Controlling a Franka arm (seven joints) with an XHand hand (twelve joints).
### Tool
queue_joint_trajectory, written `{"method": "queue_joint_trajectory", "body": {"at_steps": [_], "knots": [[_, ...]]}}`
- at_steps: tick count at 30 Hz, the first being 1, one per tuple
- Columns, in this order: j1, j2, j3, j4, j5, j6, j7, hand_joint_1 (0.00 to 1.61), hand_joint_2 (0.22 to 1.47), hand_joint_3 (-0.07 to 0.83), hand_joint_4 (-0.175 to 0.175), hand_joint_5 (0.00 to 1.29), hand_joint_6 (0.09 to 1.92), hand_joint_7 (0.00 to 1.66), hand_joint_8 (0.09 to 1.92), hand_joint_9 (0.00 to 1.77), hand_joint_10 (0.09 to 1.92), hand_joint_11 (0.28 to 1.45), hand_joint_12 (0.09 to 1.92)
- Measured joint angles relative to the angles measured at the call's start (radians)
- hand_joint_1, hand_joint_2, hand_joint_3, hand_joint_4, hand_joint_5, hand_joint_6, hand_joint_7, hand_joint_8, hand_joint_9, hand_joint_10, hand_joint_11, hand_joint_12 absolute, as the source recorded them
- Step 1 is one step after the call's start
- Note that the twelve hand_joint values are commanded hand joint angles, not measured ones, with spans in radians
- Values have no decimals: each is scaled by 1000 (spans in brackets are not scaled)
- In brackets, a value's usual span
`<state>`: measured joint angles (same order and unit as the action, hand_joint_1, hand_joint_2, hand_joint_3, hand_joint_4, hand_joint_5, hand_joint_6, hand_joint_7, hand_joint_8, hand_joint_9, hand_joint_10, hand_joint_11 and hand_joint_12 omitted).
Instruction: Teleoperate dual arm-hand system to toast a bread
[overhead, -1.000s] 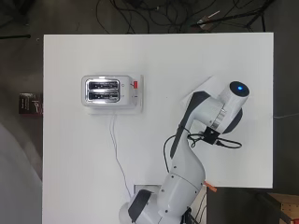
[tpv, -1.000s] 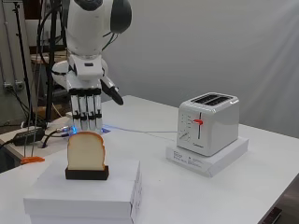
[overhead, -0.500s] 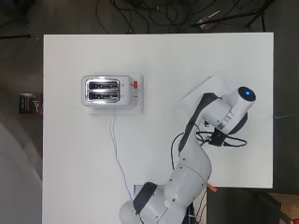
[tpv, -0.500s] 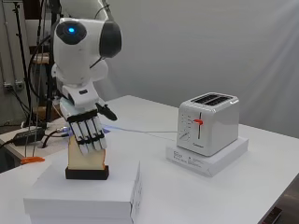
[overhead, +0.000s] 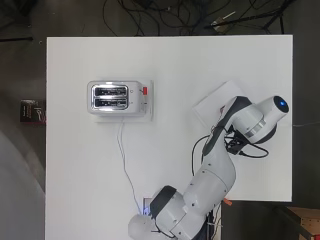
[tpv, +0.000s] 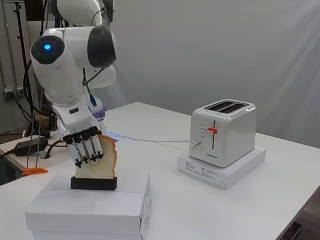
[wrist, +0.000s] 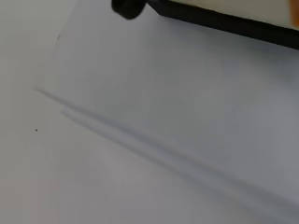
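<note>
A slice of bread (tpv: 109, 159) stands upright in a black holder (tpv: 94, 183) on top of a white box (tpv: 90, 209) at the near left of the side view. My hand (tpv: 84, 146) hangs beside the slice with straight fingers pointing down along its face; the thumb is hidden. In the overhead view the arm covers the bread and the hand, and only a corner of the box (overhead: 216, 101) shows. The white two-slot toaster (tpv: 222, 131) with a red lever (tpv: 212, 131) stands apart at the right, its slots (overhead: 108, 97) empty. The wrist view shows the holder's edge (wrist: 224, 21) and the box top (wrist: 187, 98).
The toaster rests on a flat white base (tpv: 222, 169), and its white cable (overhead: 125, 167) runs across the table toward the arm's base. A small orange item (tpv: 35, 171) lies at the table's left edge. Bare table (tpv: 200, 210) lies between the box and the toaster.
The hand has dropped from above the bread to level with it, so its fingers now cover the slice's face. The arm's upper part has swung over.
</note>
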<state>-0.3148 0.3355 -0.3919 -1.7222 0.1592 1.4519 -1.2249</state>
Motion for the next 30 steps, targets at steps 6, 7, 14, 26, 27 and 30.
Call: {"method": "queue_joint_trajectory", "body": {"at_steps": [6,7,14,26,27,30], "knots": [[-2,-71,0,-77,-28,58,26,1228,1173,-1,-171,686,1406,1093,810,1415,87,891,167],[-1,-91,7,-71,-29,62,31,1227,1178,-1,-174,672,1409,1083,840,1436,87,856,280],[69,-323,52,-100,-67,122,-14,1222,1195,0,-175,642,1359,1038,999,1479,87,659,754],[180,-279,368,139,-212,-16,-141,1230,1171,0,-169,753,1102,1034,1109,1517,87,682,697],[189,-226,382,217,-211,-55,-139,1235,1166,0,-173,764,1085,1034,1116,1479,146,673,739],[219,-49,422,490,-202,-183,-129,1241,1155,0,-175,781,1072,1052,1085,1279,611,648,808]]}}
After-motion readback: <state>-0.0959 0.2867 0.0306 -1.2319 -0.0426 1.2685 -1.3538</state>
